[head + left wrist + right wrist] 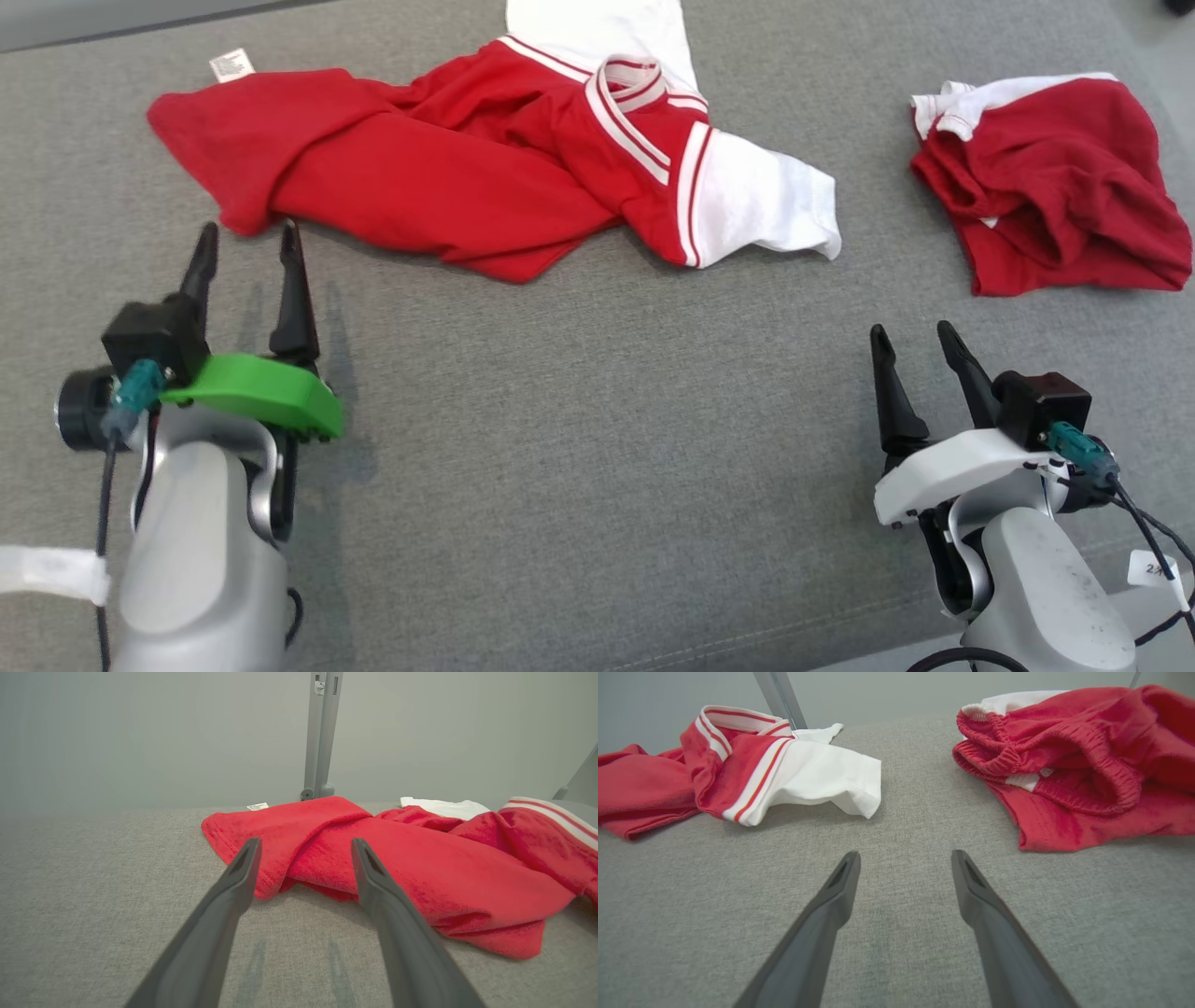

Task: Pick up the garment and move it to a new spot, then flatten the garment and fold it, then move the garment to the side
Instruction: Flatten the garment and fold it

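The crumpled red knit shirt with white sleeves [448,177] is lying along the far edge of the grey fabric worktop [597,448], long axis left to right. Your left gripper [248,229] is sitting nearer, fingers apart, tips just short of its left hem. Your right gripper [911,329], fingers also apart, is waiting farther off.

The garment [448,177] lies across the far middle of the counter [597,420]. The shorts [1055,187] lie to the right of the garment, apart from it. A label [231,65] sits just behind the garment's left end. The left claw [247,233] stands just before that same end, pointing at it. The right claw [910,331] stands before the garment and to its right, well apart. A post [322,737] rises behind the garment.
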